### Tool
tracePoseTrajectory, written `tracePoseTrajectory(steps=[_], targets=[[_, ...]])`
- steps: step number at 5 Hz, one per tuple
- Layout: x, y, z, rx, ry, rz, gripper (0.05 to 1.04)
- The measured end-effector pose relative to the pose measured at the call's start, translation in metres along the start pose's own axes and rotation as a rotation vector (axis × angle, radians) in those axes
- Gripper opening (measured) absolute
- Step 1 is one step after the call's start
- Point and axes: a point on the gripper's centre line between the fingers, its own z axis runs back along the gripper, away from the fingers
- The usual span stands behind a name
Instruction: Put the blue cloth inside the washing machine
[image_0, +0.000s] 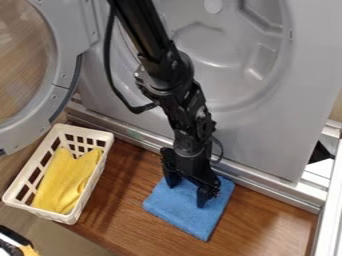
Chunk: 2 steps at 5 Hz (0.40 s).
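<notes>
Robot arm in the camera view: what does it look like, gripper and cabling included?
The arm is black, built of chunky jointed segments. A black cable loops out beside it, and a thinner dark one curves near the wrist. The gripper is black too, with two slim jaws.

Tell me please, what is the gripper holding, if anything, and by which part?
Nothing is held: the gripper is open over the blue cloth, which lies flat, with no fold pinched between the fingers.

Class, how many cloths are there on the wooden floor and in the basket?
2: a blue cloth on the wooden floor under the hand, and a yellow cloth in the white basket. More may lie hidden beneath the yellow.
</notes>
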Motion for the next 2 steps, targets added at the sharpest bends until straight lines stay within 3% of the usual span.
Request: tracePoseTrajectory(steps=[2], targets=[[0.0008, -0.0092, -0.0068, 0.051, 0.011, 0.0, 0.43]])
